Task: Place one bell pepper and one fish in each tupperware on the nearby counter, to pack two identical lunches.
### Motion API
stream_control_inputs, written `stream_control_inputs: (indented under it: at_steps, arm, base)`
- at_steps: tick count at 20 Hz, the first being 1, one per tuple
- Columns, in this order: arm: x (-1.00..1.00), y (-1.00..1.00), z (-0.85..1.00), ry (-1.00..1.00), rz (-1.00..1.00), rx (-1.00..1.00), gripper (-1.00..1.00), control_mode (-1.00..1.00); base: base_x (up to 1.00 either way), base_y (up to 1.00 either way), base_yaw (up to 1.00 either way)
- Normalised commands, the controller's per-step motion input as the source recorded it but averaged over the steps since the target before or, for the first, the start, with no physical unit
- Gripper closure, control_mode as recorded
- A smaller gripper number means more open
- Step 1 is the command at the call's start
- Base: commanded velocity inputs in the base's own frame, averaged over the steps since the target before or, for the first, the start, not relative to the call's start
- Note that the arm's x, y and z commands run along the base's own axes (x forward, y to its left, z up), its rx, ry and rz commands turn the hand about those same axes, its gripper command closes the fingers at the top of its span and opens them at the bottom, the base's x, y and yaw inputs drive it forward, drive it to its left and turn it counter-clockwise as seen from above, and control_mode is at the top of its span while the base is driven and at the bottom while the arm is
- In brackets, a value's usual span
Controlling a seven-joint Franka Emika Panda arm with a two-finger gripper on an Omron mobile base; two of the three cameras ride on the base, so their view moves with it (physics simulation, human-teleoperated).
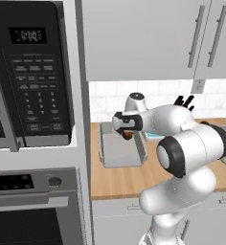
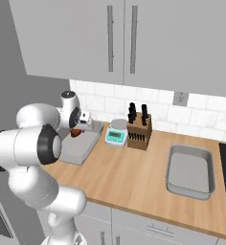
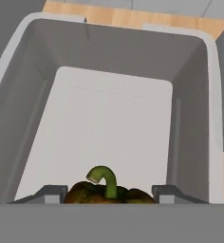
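1. No brand or label is readable; the microwave (image 1: 31, 72) display digits are blurred.
2. Two grey tupperware tubs sit on the counter (image 2: 129, 177): the left tub (image 2: 79, 146) and the right tub (image 2: 190, 171).
3. One bell pepper (image 3: 107, 191) is clamped in the gripper (image 3: 107, 193), above the left tub.

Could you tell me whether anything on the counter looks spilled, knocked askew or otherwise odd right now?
Nothing stands out. Both grey tupperware containers sit flat on the wooden counter, the knife block and kitchen scale stand upright by the backsplash, and the gripper holds a bell pepper over the empty left container. No spills visible.
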Motion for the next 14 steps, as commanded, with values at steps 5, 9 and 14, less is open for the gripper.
stream_control_inputs:
  at_steps: [5, 9, 14]
  arm:
    - [0.10, 0.00, -0.10, 0.00, 0.00, 0.00, -1.00, -1.00]
    - [0.06, 0.00, -0.02, 0.00, 0.00, 0.00, -1.00, -1.00]
    - [0.00, 0.00, 0.00, 0.00, 0.00, 0.00, -1.00, -1.00]
  base:
    - [0.00, 0.00, 0.00]
    - [0.00, 0.00, 0.00]
    - [0.00, 0.00, 0.00]
